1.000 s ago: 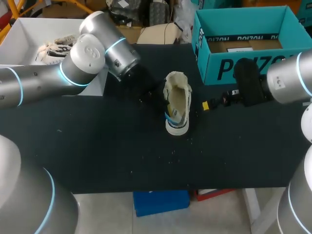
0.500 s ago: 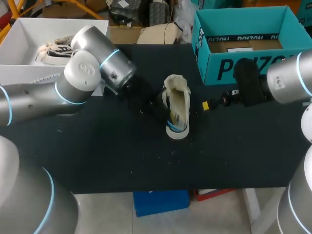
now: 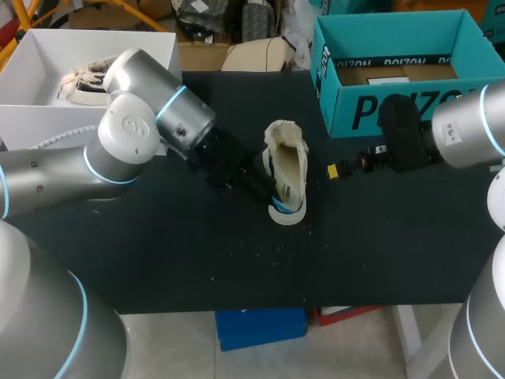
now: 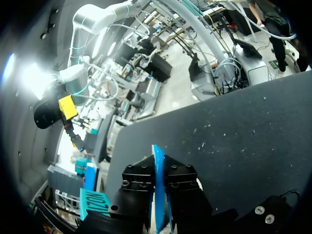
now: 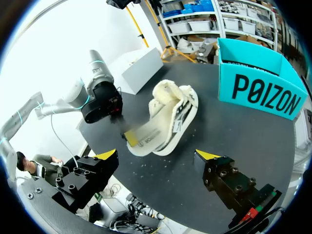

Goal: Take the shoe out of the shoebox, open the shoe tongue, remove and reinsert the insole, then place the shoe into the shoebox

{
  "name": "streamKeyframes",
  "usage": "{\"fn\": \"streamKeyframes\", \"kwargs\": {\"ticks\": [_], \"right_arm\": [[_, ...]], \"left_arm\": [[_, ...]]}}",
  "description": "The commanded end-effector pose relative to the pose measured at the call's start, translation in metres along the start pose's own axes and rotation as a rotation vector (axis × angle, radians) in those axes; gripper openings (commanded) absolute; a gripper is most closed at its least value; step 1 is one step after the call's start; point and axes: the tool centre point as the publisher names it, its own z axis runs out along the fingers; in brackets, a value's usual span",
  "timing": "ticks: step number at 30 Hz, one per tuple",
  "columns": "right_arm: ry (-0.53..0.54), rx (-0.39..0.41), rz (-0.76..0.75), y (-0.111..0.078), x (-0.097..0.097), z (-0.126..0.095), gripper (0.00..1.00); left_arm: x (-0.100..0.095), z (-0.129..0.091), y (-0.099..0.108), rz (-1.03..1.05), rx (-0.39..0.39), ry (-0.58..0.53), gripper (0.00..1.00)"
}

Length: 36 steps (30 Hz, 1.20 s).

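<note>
One cream shoe (image 3: 288, 162) lies mid-bench (image 3: 158, 253), outside the teal shoebox (image 3: 394, 110), which sits at the back right. Left tool (image 4: 159, 173) is at the shoe's opening, pinched closed on the thin blue edge of the insole (image 4: 159, 200). Right tool (image 5: 157, 155) is spread wide open, just right of the shoe, in front of the shoebox.

Left hand (image 3: 268, 188) fingertips hidden in shoe (image 3: 290, 158); shoebox (image 3: 394, 110) partly behind right arm (image 3: 465, 130).
</note>
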Motion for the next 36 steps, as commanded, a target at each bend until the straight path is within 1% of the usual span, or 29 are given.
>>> {"fn": "streamKeyframes", "kwargs": {"ticks": [1, 12, 21, 36], "right_arm": [[-0.002, 0.002, 0.0, 0.001, 0.001, 0.0, 1.0], [-0.002, 0.002, 0.0, 0.001, 0.001, 0.0, 1.0], [-0.002, 0.002, 0.0, 0.001, 0.001, 0.0, 1.0], [-0.002, 0.002, 0.0, 0.001, 0.001, 0.0, 1.0]], "left_arm": [[0.003, 0.003, 0.008, -0.002, -0.002, -0.01, 0.0], [0.004, -0.002, 0.025, -0.007, -0.023, -0.013, 0.0], [0.005, -0.003, 0.034, -0.012, -0.04, -0.007, 0.0], [0.003, -0.005, 0.054, -0.028, -0.083, 0.004, 0.0]]}}
